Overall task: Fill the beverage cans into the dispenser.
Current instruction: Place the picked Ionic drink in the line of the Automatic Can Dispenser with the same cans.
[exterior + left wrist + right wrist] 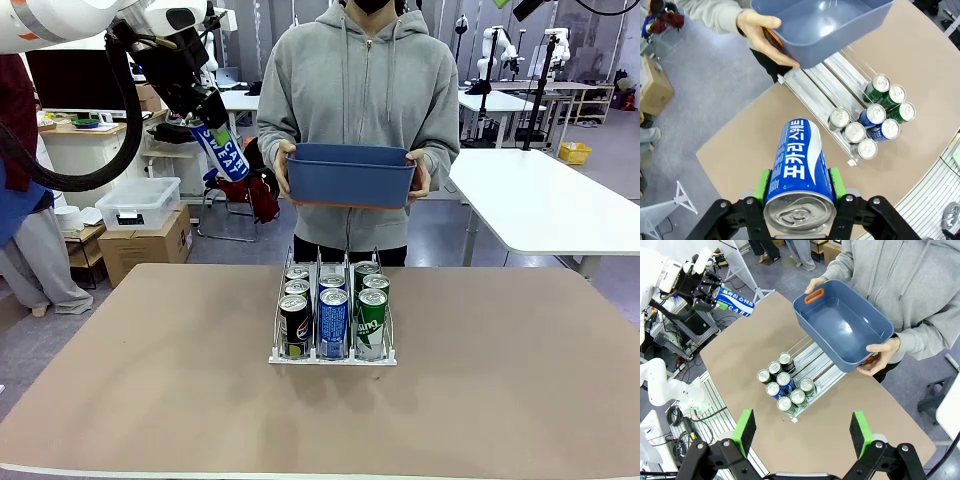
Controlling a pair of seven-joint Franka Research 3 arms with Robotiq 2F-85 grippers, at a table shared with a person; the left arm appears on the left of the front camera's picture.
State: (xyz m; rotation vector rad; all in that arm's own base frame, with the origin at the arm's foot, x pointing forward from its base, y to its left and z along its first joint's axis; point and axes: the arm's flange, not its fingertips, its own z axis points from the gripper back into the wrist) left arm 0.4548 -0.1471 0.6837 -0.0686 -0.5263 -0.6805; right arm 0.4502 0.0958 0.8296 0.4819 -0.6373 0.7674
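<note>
While the left gripper [799, 187] pinched a blue can [799, 167] with white lettering, right gripper [804, 432] hung spread high to the right of the dispenser [332, 355], eight silver-topped cans inside.

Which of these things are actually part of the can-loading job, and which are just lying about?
Part of the job:
- blue can gripped in the left gripper
- dispenser with cans
- blue tub the person holds

Lying about:
- clear storage box
- cardboard box

Blue can [799, 165] in my left gripper [799, 185]: glossy printed metal, brushed silver top. Tub [845, 325]: smooth matt blue plastic. Table [150, 380]: matt tan board.
</note>
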